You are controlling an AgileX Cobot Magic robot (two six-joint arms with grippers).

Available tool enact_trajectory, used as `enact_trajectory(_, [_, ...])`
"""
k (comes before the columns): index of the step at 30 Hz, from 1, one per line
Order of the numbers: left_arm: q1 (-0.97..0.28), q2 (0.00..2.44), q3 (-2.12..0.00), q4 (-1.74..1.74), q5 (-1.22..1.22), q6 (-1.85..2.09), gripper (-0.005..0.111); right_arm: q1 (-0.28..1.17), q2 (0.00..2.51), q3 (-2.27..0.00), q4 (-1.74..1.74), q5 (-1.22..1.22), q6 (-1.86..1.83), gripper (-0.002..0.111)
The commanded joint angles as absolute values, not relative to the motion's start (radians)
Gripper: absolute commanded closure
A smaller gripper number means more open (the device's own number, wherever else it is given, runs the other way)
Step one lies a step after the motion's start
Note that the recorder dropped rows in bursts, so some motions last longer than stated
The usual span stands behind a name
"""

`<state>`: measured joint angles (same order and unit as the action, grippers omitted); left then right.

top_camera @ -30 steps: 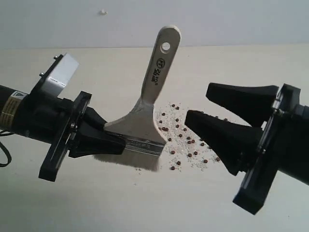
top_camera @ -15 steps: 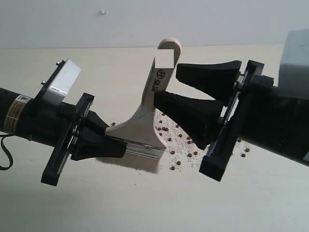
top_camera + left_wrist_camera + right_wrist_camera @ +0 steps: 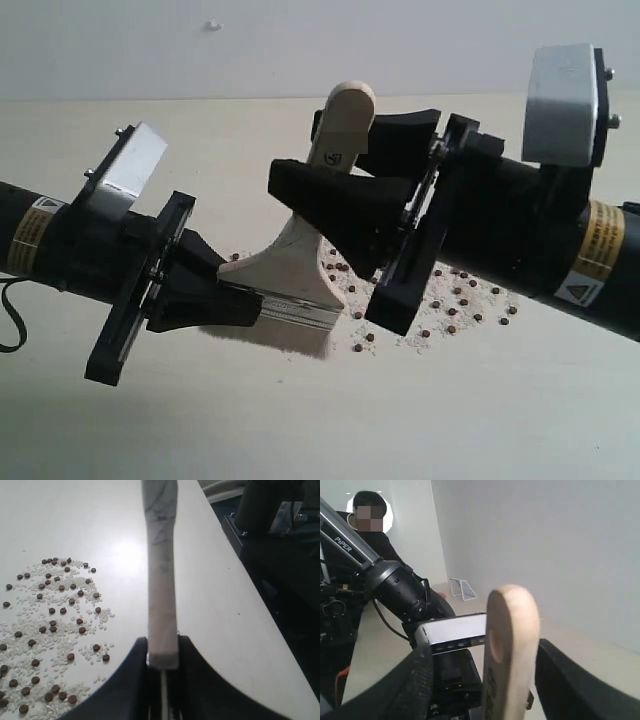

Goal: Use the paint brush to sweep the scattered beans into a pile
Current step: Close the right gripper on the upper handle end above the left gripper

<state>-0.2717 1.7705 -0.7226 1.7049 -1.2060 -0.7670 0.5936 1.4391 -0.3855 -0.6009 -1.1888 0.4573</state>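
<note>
Reaches in from the left with the left arm (image 3: 60,240), slanting gently downward, wrist rolled so its flange stands on edge. Pinches with the left gripper (image 3: 240,285), jaws drawn close together on the head of the paint brush (image 3: 290,270). Stretches in from the right with the right arm (image 3: 560,250), carried higher, pointing leftward past the middle. Spreads the right gripper (image 3: 300,152) wide, one finger either side of the brush handle, gaps on both sides, gripping nothing.
</note>
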Motion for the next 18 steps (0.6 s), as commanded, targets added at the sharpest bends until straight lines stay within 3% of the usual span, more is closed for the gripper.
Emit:
enact_trajectory(1, [-0.267,1.77,-0.724,1.68,-1.221,-0.76,0.107,0.593,1.503,-0.399,-0.61,-1.221,0.439,0.054])
enact_trajectory(18, [-0.267,1.77,-0.724,1.678,-1.221,-0.76,0.107,0.593,1.545,-0.447,-0.6,-1.221,0.393,0.058])
